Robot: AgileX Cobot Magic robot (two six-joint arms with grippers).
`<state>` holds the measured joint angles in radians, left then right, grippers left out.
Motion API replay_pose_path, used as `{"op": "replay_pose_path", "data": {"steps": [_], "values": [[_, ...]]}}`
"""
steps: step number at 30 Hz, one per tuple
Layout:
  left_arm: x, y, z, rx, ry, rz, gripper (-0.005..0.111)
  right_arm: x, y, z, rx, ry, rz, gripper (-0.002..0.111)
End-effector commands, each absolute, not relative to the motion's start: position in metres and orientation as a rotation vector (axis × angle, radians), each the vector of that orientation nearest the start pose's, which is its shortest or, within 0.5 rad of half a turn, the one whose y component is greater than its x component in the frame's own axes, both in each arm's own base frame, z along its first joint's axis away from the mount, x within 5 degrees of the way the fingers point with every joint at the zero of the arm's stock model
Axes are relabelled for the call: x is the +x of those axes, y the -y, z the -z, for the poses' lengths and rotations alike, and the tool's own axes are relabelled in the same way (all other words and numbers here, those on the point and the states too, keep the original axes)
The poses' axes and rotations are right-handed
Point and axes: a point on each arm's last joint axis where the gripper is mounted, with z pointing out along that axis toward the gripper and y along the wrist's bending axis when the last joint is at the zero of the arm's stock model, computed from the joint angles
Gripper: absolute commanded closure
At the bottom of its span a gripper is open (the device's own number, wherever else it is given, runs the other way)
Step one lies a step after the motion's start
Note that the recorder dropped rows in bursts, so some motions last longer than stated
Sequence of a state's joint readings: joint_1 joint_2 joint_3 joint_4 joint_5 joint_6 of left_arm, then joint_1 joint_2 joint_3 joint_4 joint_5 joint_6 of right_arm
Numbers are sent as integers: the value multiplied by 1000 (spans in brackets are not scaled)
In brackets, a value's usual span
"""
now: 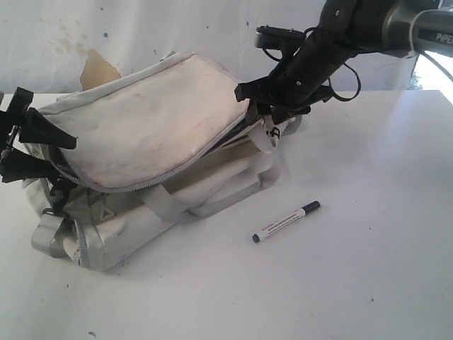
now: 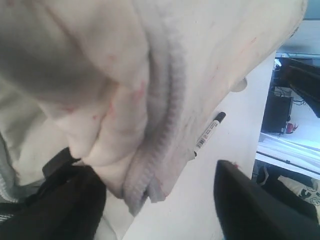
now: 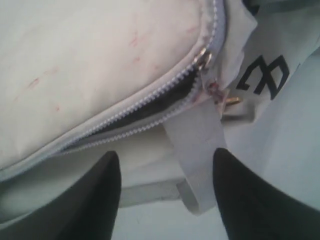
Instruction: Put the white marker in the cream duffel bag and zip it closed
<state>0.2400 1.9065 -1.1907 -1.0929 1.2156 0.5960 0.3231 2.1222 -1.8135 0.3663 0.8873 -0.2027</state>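
Note:
The cream duffel bag (image 1: 141, 134) lies on its side on the white table, its long zipper (image 1: 212, 149) partly undone. The white marker (image 1: 287, 222) lies on the table in front of the bag's right end, apart from it; the left wrist view also shows the marker (image 2: 209, 131) beyond the bag's edge. My left gripper (image 1: 53, 152) is at the bag's left end, open, with a fabric corner (image 2: 145, 190) loose between its fingers. At the bag's right end my right gripper (image 1: 260, 106) stands open over the zipper slider (image 3: 202, 60) and a grey strap (image 3: 197, 145).
A white wall (image 1: 177, 28) runs behind the table. The bag's grey handle straps (image 1: 226, 195) stick out toward the marker. The table's bare surface (image 1: 340, 283) stretches to the front and right of the marker.

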Motion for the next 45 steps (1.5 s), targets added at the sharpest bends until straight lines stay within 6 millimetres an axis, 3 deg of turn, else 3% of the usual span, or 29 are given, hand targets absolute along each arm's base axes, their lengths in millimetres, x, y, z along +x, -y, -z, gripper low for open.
{"op": "replay_pose_path", "data": {"steps": [1,6,12,17,20,26,36,45], "values": [[354,-11,-201,-279,-2636,1378,32,428,-169,-250,-502,-2656,-505,56],[344,-17,-207,-313,-2766,1195,35,419,-167,-261,-498,-2699,-517,56],[333,-20,-239,-264,-2730,1021,37,410,-166,-263,-504,-2773,-530,57],[319,-22,-262,-160,-2733,839,37,404,-164,-262,-527,-2843,-538,69],[311,-11,-275,-29,-2739,716,37,402,-164,-262,-521,-2869,-542,79],[301,25,-287,331,-2735,454,37,399,-163,-264,-523,-2868,-535,82],[294,74,-267,788,-2640,255,37,367,-149,-269,-554,-2909,-483,82],[286,114,-243,1203,-2337,5,37,340,-138,-259,-569,-2941,-445,82]]}}
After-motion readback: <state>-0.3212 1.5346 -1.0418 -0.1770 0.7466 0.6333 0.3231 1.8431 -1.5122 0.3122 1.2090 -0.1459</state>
